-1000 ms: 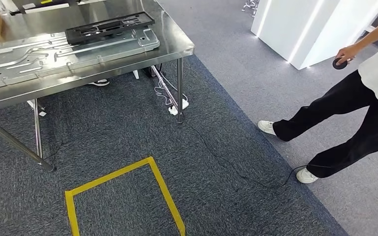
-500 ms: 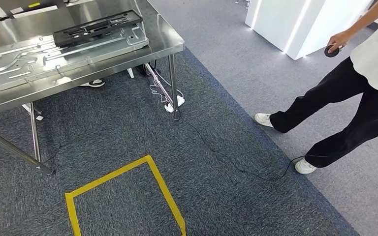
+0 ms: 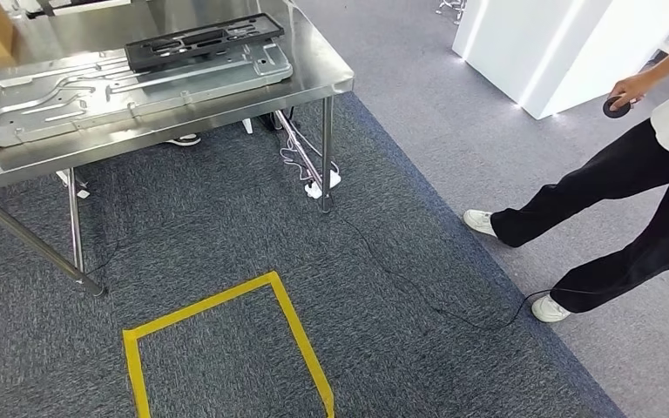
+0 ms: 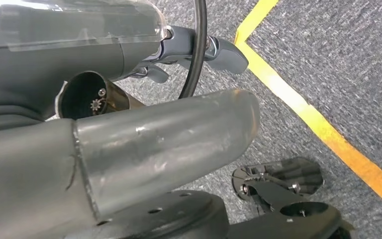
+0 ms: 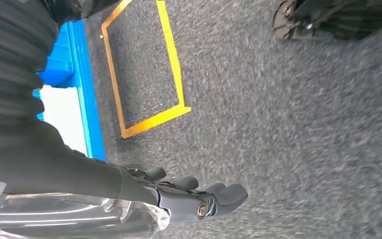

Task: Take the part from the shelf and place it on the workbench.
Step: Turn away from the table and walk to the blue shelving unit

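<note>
Right hand (image 5: 199, 196) empty (hanging), part (image 3: 202, 40) — workbench (image 3: 331, 74)

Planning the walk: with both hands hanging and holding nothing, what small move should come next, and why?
Probably keep turning to find the shelf: the head view shows the workbench, already bearing a metal panel, and a person. The right hand holds nothing.

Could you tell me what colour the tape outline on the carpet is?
Yellow. The tape outline shows best in the head view, against the dark grey carpet.
</note>
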